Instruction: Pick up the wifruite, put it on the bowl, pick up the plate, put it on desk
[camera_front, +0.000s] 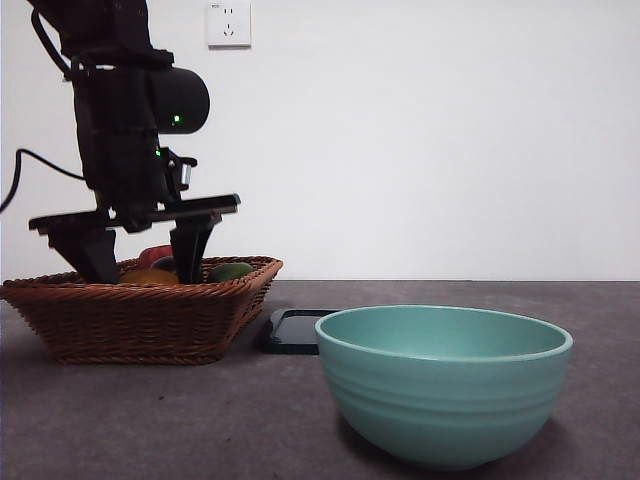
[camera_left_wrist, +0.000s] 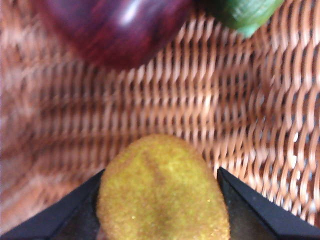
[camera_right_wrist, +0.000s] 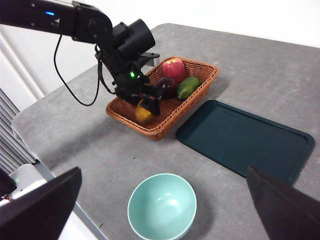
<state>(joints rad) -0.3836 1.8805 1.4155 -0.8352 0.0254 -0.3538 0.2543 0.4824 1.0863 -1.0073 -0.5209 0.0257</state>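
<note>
Left wrist view: fuzzy yellow-orange wifruite (camera_left_wrist: 162, 192).

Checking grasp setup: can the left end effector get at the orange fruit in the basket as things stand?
Probably yes: the left end effector is inside the basket, jaws closed on the orange fruit.

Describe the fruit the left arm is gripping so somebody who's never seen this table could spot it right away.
Find the brown wicker basket at the table's edge, beside the dark green tray. Inside, at the end away from the red apple, sits the wifruite, with the left tool straddling it. It is the only orange-yellow fruit; its neighbours are dark purple, green and red.
</note>
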